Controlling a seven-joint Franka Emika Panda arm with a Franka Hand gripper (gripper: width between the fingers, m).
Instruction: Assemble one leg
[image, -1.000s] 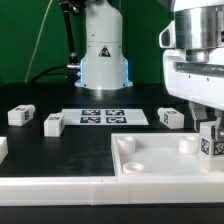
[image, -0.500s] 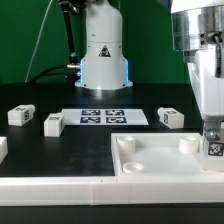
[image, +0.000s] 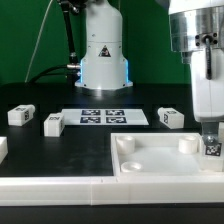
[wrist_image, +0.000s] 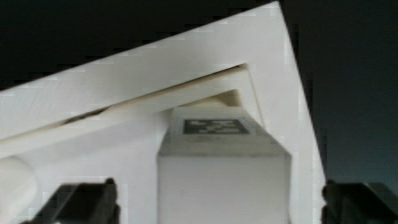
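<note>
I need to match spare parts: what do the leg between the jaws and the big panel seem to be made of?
Leg: probably plastic, matte white, sharp moulded edges, printed black-and-white tag. Panel: likely the same white plastic, smooth with a faint sheen, rounded raised rim and moulded sockets. The pincer is releasing the leg.

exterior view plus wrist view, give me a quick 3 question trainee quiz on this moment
1. True or false: the gripper holds a leg over the corner of the white panel at the exterior view's right.
2. How many loose legs lie on the table beyond the panel? A) one B) three C) five
3. Fill in: the flat sheet of tags between the loose legs is the ______ board.

Key
1. False; the wrist view shows the tagged leg between the open jaws, in the panel corner.
2. B: two legs at the exterior view's left, one at its right.
3. marker
</note>
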